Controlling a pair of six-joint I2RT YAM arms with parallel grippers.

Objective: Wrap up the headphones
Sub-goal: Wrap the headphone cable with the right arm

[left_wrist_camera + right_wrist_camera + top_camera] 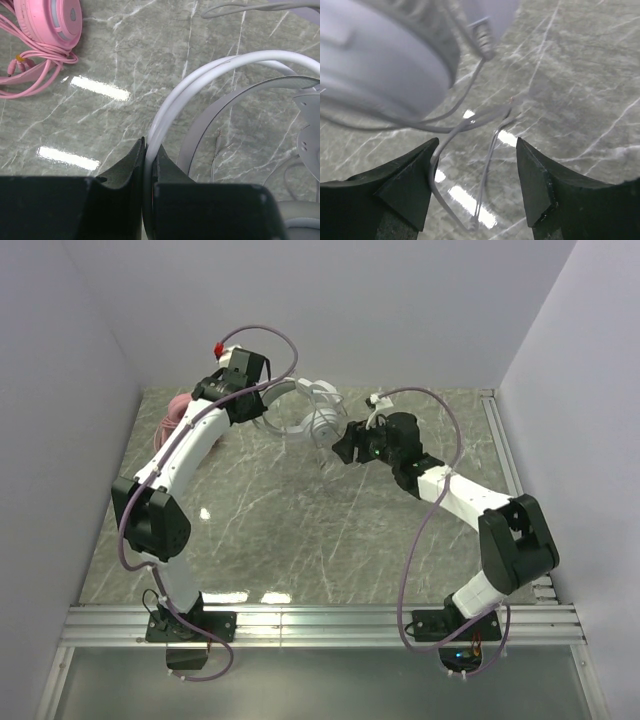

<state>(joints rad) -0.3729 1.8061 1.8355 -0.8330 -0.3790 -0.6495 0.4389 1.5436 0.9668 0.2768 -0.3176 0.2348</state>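
The pink headphones (178, 412) are lying at the far left edge of the table (300, 540). The left gripper (145, 150) is pinching the band of the white headphones (322, 423) at the far edge, likely steadying them, while the right gripper (477, 150), jaws wide, is straddling their cable (491, 150), seemingly to gather it.

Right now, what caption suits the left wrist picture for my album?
Left gripper clamps the white headset by its band over the marble table, the pink headset lying top left.

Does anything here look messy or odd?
Yes: the thin cable of the white headset trails in loose loops through the open right gripper, while the pink cable is wrapped around the pink headset's band.
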